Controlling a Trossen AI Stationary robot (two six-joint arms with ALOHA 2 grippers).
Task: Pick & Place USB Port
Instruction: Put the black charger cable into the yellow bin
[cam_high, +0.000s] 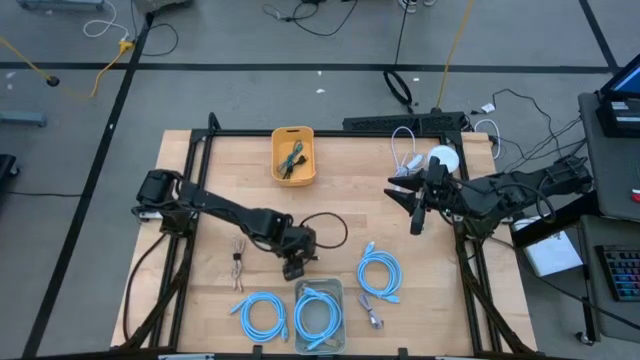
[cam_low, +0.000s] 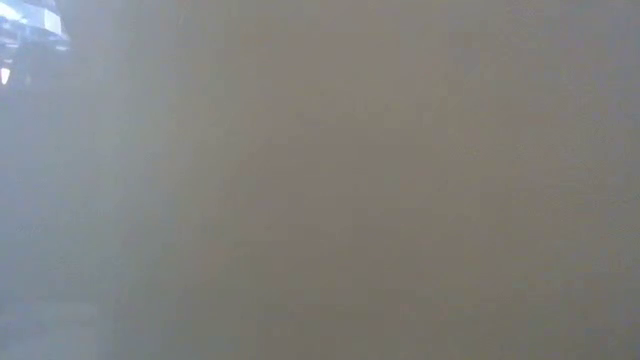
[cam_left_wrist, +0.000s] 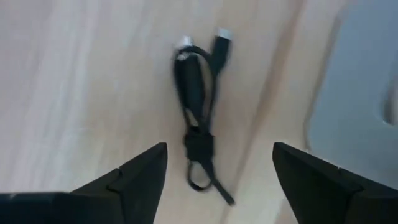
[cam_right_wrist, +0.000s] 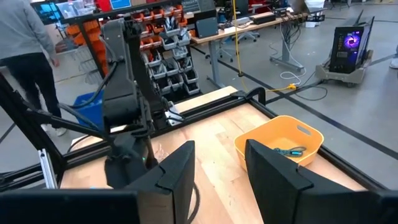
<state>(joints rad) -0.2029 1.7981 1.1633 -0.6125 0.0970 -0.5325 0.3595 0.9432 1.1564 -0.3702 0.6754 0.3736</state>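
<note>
The black USB cable (cam_left_wrist: 198, 118), a short bundle cinched with a tie, lies flat on the wooden table (cam_high: 210, 170), free of any grip, its two plugs at the end farther from the fingers. In the left wrist view it sits between the two dark fingers (cam_left_wrist: 140, 180) of my left gripper (cam_high: 293, 268), which stand wide apart above it and touch nothing. The grey tray (cam_high: 319, 310), holding a blue coiled cable (cam_high: 318, 318), lies just beside the bundle.

Risks as I judge them:

- The bundle is thin and flat. If the fingers close too high they will meet on nothing; if I descend too far, the tips strike the wood.
- The loose tail below the tie may be all that gets caught, and the bundle could swing or slip on the lift.
- The tray edge is close to one finger; a sideways drift could knock or shift it.
- The low view is fogged over entirely, so I have no level check on height.

The yellow bin (cam_high: 293, 155), with a cable already in it, sits well apart at the far edge. My right gripper (cam_high: 418, 212) waits over the table's right side, fingers parted and empty.
</note>
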